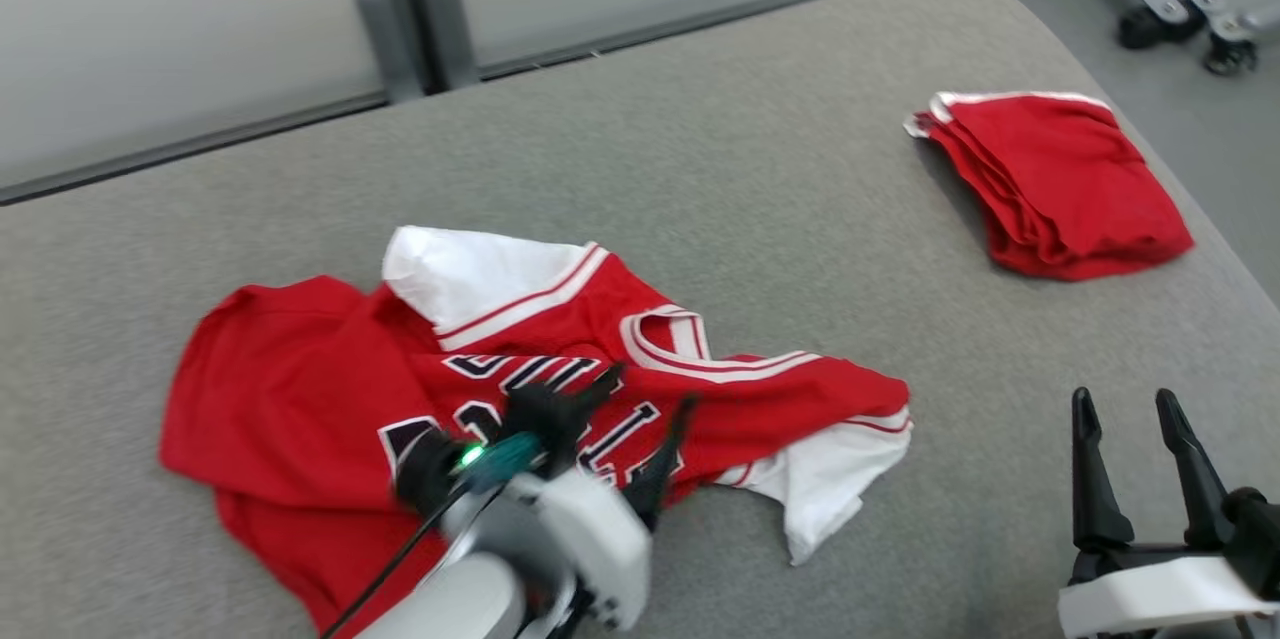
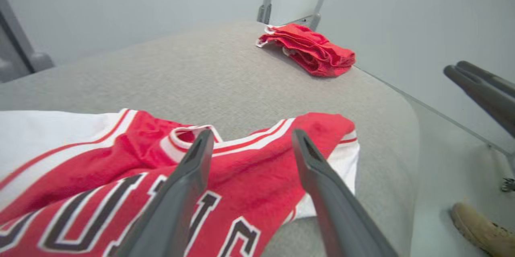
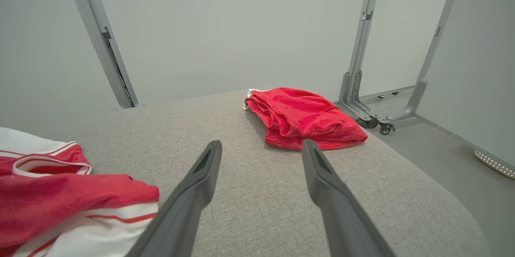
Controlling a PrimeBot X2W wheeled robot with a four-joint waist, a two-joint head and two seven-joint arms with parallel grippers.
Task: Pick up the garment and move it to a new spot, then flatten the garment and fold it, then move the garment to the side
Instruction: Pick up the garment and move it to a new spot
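jersey: (image 1: 300, 389) red, crumpled, at 8 o'clock on the table (image 1: 700, 139); white flaps are turned over at its 12 and 4 o'clock.
left gripper: (image 1: 650, 391) jaws wide, holding nothing, low over the chest lettering. Whether the tips touch the cloth, can't tell.
right gripper: (image 1: 1125, 399) jaws wide, empty, over bare table at 4 o'clock, apart from the jersey.
step: looks like flattening; the jersey is down but bunched.
how: I'd pinch the two ends, left at the 9 o'clock side, right at the white flap at 4. Pull outward and low so the folds slide out. Take a single layer only, or the flaps stay doubled.
edges: the table rounds off at 3 o'clock, close to the right gripper. Keep the pull short there.
room: bare cloth from 12 to 1 o'clock, between the jersey and the pile (image 1: 1060, 184) at 2.
watch: shoe (image 2: 478, 229) on the floor past the right edge.
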